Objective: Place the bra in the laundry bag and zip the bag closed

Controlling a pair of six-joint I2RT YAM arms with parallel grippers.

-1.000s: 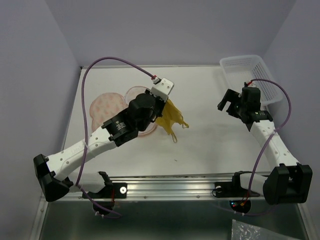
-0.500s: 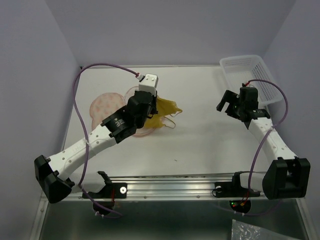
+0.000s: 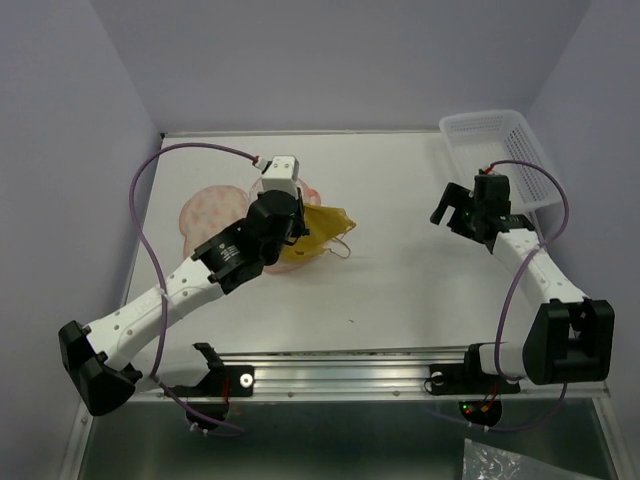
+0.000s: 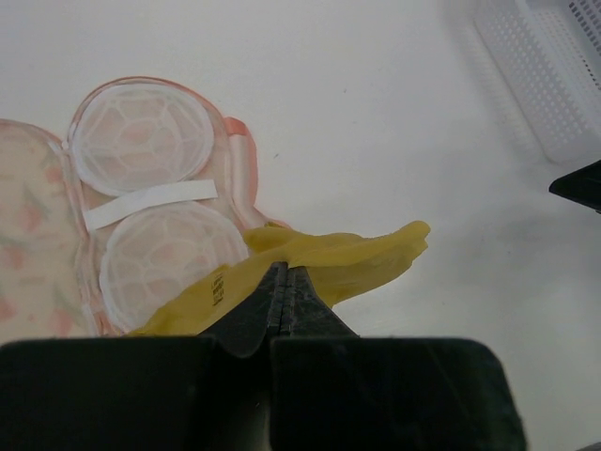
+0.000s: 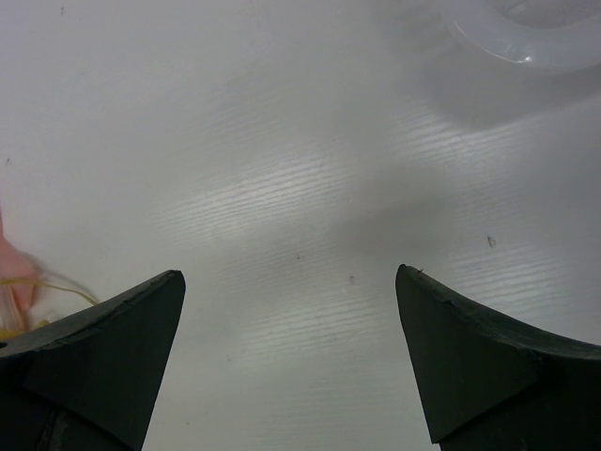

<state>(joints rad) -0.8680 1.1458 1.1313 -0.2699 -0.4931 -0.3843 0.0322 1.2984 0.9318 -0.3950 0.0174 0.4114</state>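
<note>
Yellow bra [image 4: 362, 254] partly over open bag [image 4: 141, 155]

White arms [image 3: 160, 295], black joints [image 3: 236, 256]; seemingly purple cables [image 3: 137, 195]

Robotics lab, enclosed test cell. Plain white bench [image 3: 420, 280], boxed in by bare lavender walls [image 3: 350, 60] beyond and to either side of the left claw [image 4: 285, 274] and right claw [image 3: 450, 220]. Two white-and-black arms, left arm [image 3: 170, 290] and right arm [image 3: 540, 272], are bolted to an aluminium rail [image 3: 340, 372] at the near bench edge, well back from both claws. Purple cables [image 3: 135, 195] loop loose up to the wrists. Small lit LEDs [image 3: 465, 408] on a fitting at the rail, back from the right claw. White plastic lattice basket [image 3: 500, 135] just beyond the right claw, in the far corner. Flat, even lighting; staged rig setup.
</note>
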